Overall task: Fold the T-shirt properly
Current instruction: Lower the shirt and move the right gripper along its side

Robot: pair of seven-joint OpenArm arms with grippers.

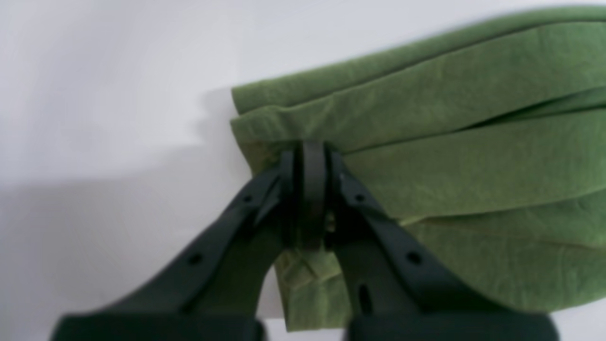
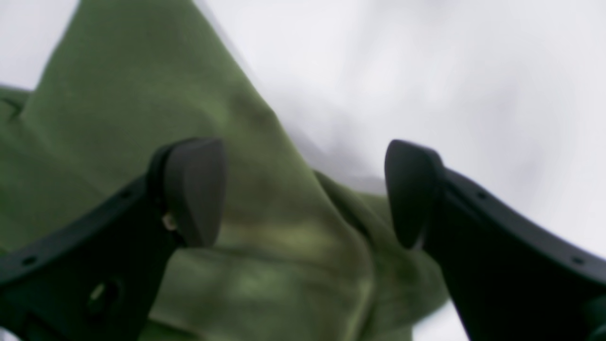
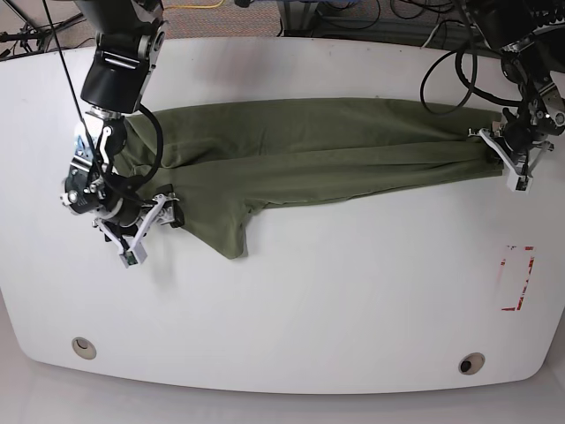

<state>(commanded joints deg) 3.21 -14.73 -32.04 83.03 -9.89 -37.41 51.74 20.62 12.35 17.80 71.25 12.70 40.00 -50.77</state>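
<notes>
The olive-green T-shirt [image 3: 309, 155] lies stretched in a long, wrinkled band across the white table [image 3: 353, 291], with a flap hanging toward the front near the left. On the base view's right, my left gripper [image 3: 487, 146] is shut on the shirt's end. The left wrist view shows the left gripper [image 1: 312, 154] pinching the edge of the layered T-shirt [image 1: 450, 142]. My right gripper [image 3: 169, 210] is at the shirt's other end. In the right wrist view the right gripper [image 2: 303, 194] stands open just above the T-shirt [image 2: 118, 118], holding nothing.
A red-outlined mark [image 3: 515, 278] sits on the table near the right edge. Two round holes [image 3: 84, 347] [image 3: 470, 363] lie near the front edge. Cables [image 3: 441, 62] trail over the back right. Bare white table surface spreads in front of the shirt.
</notes>
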